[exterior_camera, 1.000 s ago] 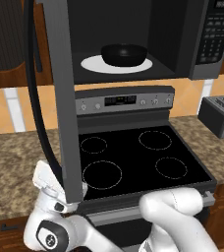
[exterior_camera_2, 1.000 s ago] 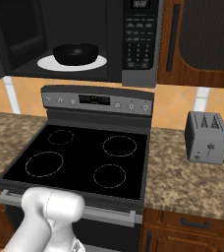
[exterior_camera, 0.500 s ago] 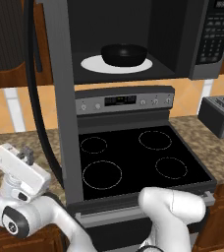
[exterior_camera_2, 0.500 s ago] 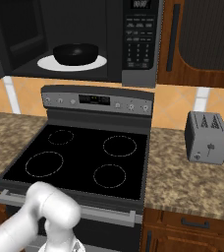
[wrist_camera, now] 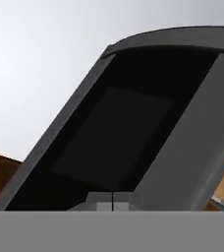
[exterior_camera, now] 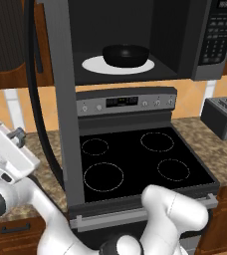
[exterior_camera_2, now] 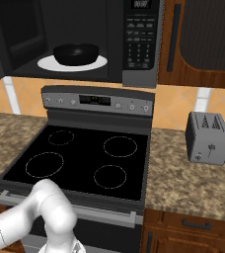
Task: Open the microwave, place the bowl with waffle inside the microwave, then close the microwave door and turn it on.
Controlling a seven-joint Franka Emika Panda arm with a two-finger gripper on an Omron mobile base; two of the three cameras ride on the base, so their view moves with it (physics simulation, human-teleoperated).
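Low at the left of the left base view, the hand sits over the counter beside the stove — whether its fingers are spread or pressed together cannot be told. Just past it the door stands swung open, edge-on; the hand view looks up at its dark glass. Farther back, the microwave is open, and the bowl rests on the white plate inside. A toaster stands at right.

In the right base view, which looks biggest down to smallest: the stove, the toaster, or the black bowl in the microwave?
1. Stove, easily the largest.
2. Toaster, clearly bigger than the bowl.
3. Black bowl.
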